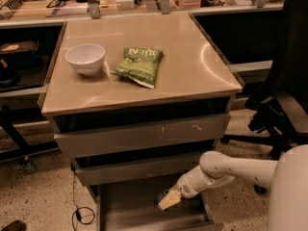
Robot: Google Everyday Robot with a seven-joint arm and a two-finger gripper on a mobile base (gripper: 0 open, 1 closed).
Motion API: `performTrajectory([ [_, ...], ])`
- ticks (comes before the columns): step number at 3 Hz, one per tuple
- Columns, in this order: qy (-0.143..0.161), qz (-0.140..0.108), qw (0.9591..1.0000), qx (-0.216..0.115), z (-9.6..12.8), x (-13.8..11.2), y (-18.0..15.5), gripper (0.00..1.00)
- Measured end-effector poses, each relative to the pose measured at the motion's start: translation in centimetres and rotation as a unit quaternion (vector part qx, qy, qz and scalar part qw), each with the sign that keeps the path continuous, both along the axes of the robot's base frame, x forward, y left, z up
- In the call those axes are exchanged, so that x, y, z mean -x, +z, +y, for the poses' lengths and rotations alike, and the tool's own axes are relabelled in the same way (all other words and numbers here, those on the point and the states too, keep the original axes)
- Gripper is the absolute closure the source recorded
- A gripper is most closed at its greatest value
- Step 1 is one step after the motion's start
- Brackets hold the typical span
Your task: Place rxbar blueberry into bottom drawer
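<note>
With the gripper (pixel 166 199) low over the open bottom drawer (pixel 130 211), jaws seemingly clamped on the dark snack bar (pixel 161 196), it should sink nearer the floor, left of the right wall, before releasing.

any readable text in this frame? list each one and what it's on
Nothing can be quoted with confidence.
Green chip bag: pale brand lettering across its top, too blurred to read.
Top drawer front: scuff marks only, no label.
Gripper, low over the open bottom drawer: no marking that can be read.
Items on the back counter: too small to read.
</note>
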State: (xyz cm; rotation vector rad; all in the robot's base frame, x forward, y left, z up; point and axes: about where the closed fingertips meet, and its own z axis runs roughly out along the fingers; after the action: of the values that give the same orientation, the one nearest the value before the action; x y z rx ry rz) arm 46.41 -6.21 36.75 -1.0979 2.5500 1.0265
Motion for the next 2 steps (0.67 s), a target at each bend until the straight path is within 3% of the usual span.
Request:
performTrajectory([
  [2, -0.010, 0.003, 0.9998, -0.016, 1.0, 0.5, -1.8, 1.00],
])
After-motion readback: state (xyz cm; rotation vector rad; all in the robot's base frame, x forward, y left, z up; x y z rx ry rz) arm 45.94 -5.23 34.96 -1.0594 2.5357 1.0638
